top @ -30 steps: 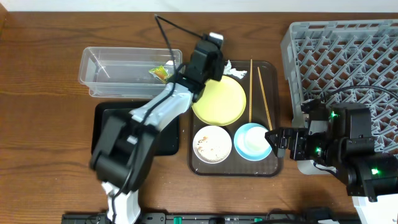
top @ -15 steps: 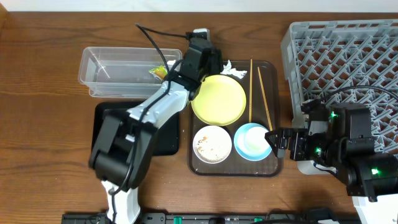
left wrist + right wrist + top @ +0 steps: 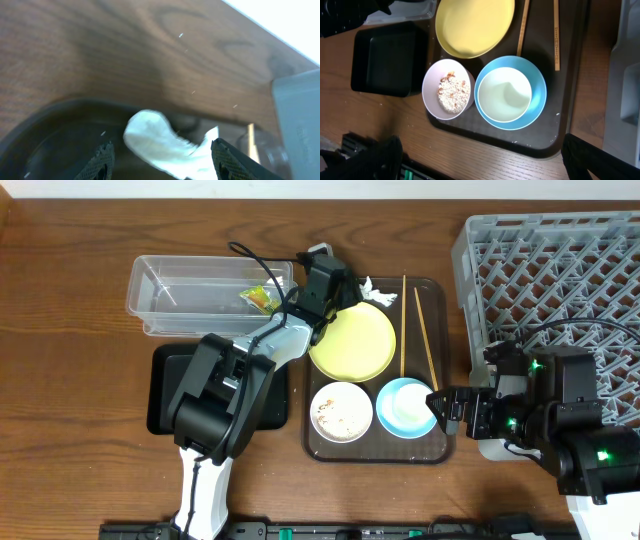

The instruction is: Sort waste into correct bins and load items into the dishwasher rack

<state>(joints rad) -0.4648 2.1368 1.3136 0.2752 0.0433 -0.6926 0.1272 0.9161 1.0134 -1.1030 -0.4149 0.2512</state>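
Note:
The crumpled white paper scrap (image 3: 369,286) (image 3: 165,142) lies at the back edge of the dark brown tray (image 3: 440,452). My left gripper (image 3: 350,287) (image 3: 165,161) is open, its fingers just to the left of the scrap. A green-and-yellow sachet (image 3: 260,297) lies in the clear tub (image 3: 160,280). On the brown tray are the yellow plate (image 3: 355,340) (image 3: 472,25), a white bowl (image 3: 341,411) (image 3: 450,90) with crumbs, a blue bowl (image 3: 405,407) (image 3: 537,97) holding a white cup (image 3: 505,95), and two chopsticks (image 3: 404,320). My right gripper (image 3: 440,405) (image 3: 485,165) hangs open over the tray's front right edge, holding nothing.
The black tray (image 3: 165,385) (image 3: 385,57) sits front left, partly under my left arm. The grey dishwasher rack (image 3: 550,260) fills the back right, close to my right arm. Bare wooden table (image 3: 60,380) lies to the left.
My left gripper has opened from shut and shifted down towards the paper scrap. The right arm has not moved.

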